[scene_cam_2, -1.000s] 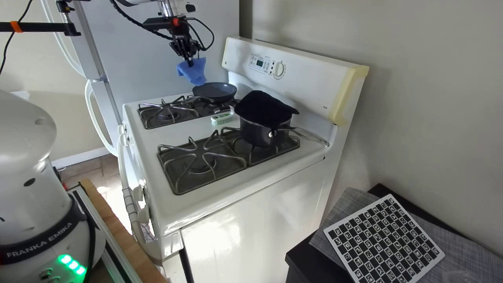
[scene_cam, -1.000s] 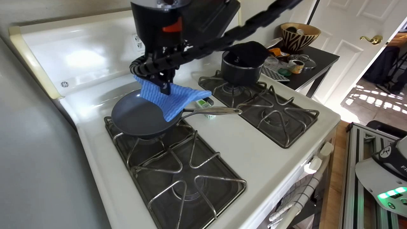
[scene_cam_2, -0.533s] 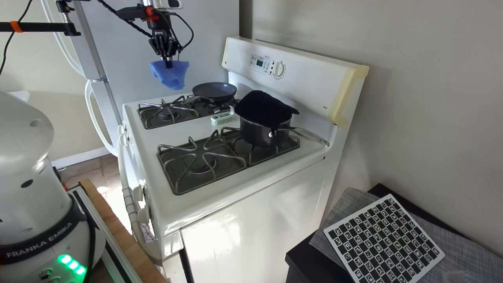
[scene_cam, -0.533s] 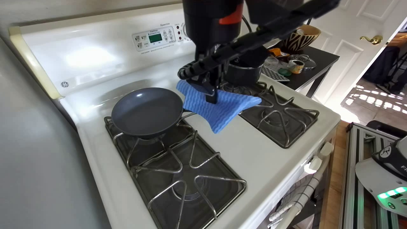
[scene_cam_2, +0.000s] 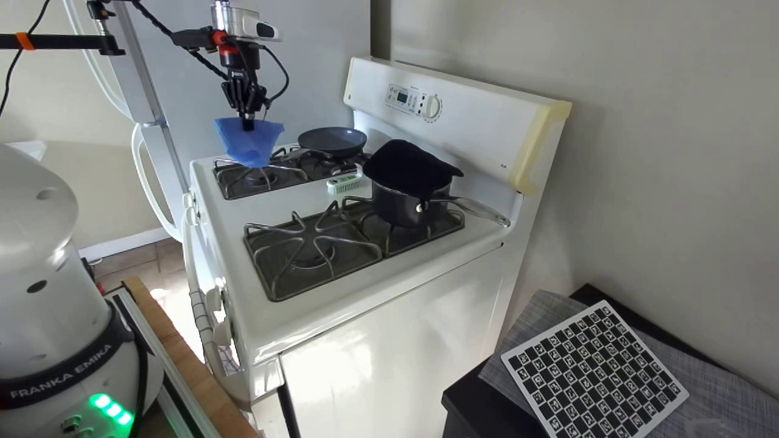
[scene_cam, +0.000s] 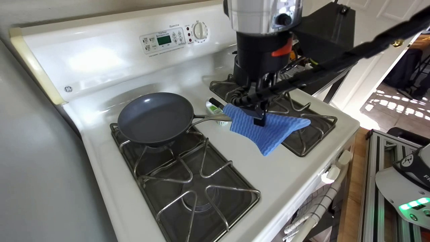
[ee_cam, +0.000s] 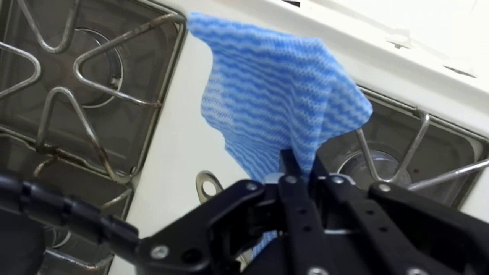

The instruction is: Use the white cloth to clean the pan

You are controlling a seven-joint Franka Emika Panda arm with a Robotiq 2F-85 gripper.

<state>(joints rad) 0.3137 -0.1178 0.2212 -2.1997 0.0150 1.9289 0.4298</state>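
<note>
Exterior view, left to right: a grey panel (scene_cam: 40,161), then a stove (scene_cam: 90,43) whose white tabletop (scene_cam: 272,178) bears the dark grey pan (scene_cam: 154,117) on wire grates (scene_cam: 232,190). A white-and-green item (scene_cam: 213,108) lies near the pan's handle. Next, the gripper (scene_cam: 259,121) — pinching the blue cloth (scene_cam: 273,131) — hangs above the tabletop, apart from the pan's bowl. Its arm (scene_cam: 260,16) screens much of the black pot (scene_cam_2: 395,204), plain in an exterior view. Farther right, a checked towel (scene_cam: 322,203) hangs low — with a white door (scene_cam: 362,84) beyond.
</note>
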